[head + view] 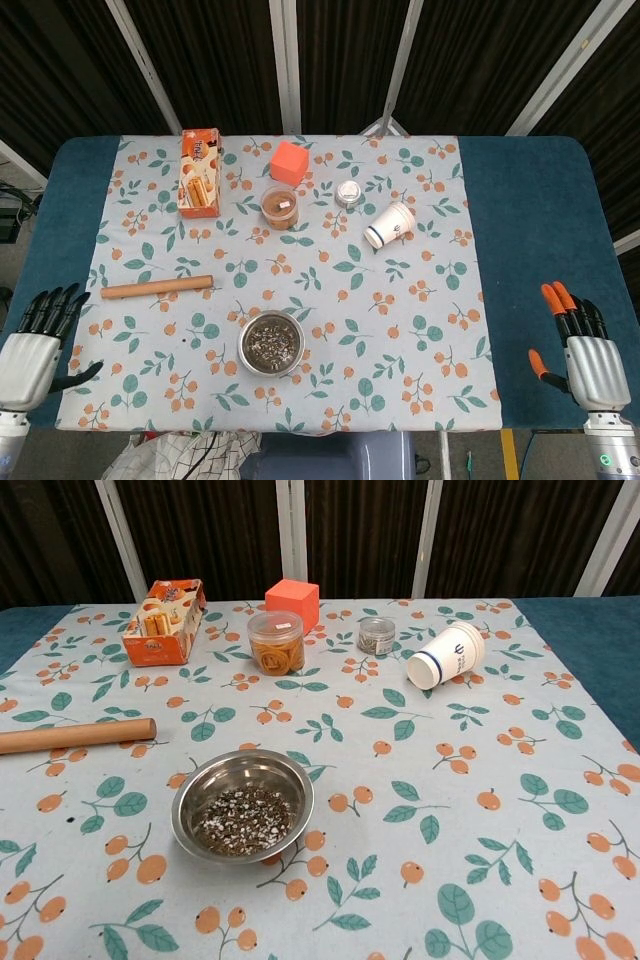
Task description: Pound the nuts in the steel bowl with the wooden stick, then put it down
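Wooden stick flat on the floral cloth, left of and slightly beyond the steel bowl, touching nothing else. Crushed nuts inside the bowl. Left hand at the worktop's near-left corner, well apart from the stick, fingers spread and holding nothing. Right hand at the near-right edge, orange-tipped fingers apart and empty. Further back: biscuit box, orange cube, plastic jar, small tin, tipped paper cup.

My head view looks down at a slant from high, both hands at its bottom corners; my chest view sits low, near, facing forward. Both share the steel bowl.
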Controlling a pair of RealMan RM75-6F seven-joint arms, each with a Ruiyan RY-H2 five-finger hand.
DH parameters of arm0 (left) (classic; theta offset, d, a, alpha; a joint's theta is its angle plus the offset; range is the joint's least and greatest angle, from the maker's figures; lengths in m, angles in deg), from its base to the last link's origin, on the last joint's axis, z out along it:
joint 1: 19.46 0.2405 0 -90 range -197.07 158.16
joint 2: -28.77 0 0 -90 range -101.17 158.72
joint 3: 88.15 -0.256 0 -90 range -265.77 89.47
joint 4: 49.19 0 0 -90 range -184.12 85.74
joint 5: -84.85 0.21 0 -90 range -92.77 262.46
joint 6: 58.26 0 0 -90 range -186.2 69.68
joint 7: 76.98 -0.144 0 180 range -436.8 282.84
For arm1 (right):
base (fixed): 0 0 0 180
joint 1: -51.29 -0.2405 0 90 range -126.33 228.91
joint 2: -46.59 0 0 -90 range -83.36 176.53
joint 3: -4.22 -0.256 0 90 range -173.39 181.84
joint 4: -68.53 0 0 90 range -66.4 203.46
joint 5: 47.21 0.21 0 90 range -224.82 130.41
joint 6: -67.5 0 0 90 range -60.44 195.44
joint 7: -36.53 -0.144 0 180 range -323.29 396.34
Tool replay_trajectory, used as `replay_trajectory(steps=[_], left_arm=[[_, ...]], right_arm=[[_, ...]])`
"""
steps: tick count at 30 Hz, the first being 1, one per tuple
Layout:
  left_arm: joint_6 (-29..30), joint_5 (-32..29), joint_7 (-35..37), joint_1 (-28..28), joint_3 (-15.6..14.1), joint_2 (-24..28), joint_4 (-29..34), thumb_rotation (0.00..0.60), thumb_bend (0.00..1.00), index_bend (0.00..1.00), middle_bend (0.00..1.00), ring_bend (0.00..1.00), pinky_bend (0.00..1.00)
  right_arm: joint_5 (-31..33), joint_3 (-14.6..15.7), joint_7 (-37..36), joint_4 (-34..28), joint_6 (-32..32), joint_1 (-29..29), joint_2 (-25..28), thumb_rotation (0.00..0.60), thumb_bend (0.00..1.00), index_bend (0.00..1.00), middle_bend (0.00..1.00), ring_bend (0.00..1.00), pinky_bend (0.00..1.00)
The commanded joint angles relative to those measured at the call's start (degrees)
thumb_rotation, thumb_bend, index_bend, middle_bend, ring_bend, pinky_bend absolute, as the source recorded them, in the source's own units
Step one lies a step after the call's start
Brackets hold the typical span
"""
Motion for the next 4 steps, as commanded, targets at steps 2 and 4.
replay_trajectory(steps=[2,4], left_arm=[[3.6,1.39,-1.75,2.61,0.05,-0.02,-2.81,0.6,0.21,0.0,0.0,0.0,0.0],[3.38,0.89,-2.17,3.04,0.26,-0.08,-2.91,0.6,0.21,0.0,0.0,0.0,0.0]], right_arm=[[-1.31,-0.08,0.71,1.1,-1.34,0.04,-0.44,0.6,0.37,0.0,0.0,0.0,0.0],[-1.74,-0.08,1.06,1.48,-1.97,0.17,-0.72,0.6,0.37,0.0,0.0,0.0,0.0]])
